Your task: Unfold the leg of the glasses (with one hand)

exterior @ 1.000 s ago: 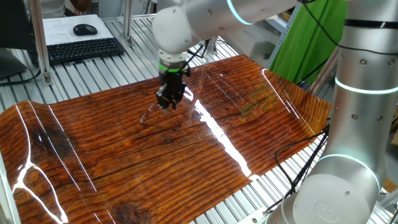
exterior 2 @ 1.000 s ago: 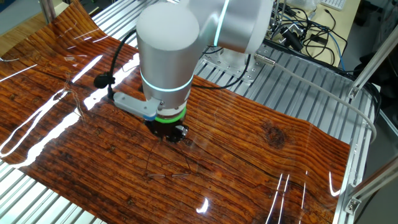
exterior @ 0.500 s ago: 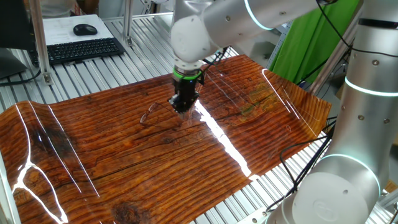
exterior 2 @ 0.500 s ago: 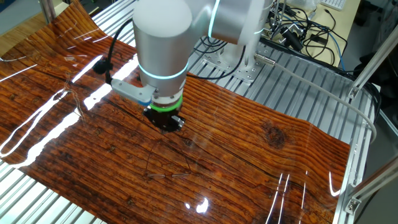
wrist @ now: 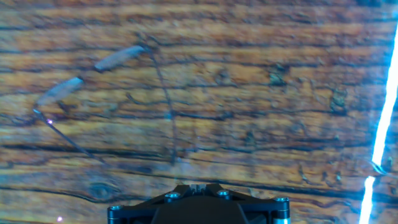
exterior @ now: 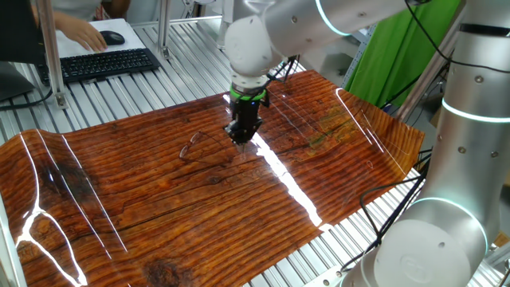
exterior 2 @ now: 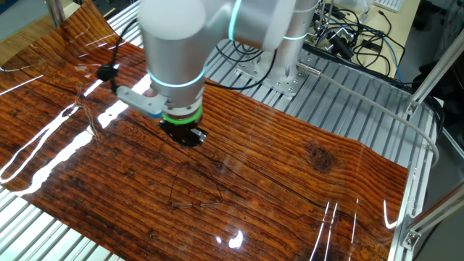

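Note:
The glasses lie on the wood-grain mat, thin dark wire, hard to make out. In the hand view the two lenses sit upper left, and one leg runs from the frame down towards the gripper, spread away from the lenses. A second leg slants at the left. My gripper hovers just right of the glasses, its fingers together and empty. It stands above the glasses in the other fixed view, and only its base tip shows in the hand view.
A keyboard, a mouse and a person's hand are at the far left beyond the mat. Green cloth hangs at the right. Cables lie behind the arm's base. Bright glare streaks cross the mat.
The gripper has moved right along the mat, away from the lenses, and turned about its axis. The glasses' frame has stayed in place.

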Tool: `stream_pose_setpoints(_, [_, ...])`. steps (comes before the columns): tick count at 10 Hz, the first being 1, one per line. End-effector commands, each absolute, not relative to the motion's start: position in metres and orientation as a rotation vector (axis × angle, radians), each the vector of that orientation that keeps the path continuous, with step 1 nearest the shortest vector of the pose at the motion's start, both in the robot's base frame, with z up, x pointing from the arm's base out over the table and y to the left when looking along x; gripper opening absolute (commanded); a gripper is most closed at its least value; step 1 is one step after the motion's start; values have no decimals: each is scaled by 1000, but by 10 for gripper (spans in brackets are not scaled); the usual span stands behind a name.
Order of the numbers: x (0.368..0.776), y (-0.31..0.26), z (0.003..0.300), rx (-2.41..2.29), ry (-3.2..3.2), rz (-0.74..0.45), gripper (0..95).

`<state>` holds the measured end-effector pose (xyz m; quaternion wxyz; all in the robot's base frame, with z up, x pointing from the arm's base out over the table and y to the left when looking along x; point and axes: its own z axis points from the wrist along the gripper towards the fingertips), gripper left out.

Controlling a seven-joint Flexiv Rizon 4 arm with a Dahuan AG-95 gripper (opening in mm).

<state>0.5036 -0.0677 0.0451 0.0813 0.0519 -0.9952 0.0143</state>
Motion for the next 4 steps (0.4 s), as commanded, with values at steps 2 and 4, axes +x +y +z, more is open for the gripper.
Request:
stream_pose_setpoints(2, [492,-73,45,124,-2985,53,0])
stream_pose_setpoints(4, [488,-77,43,136,-2983,57,0])
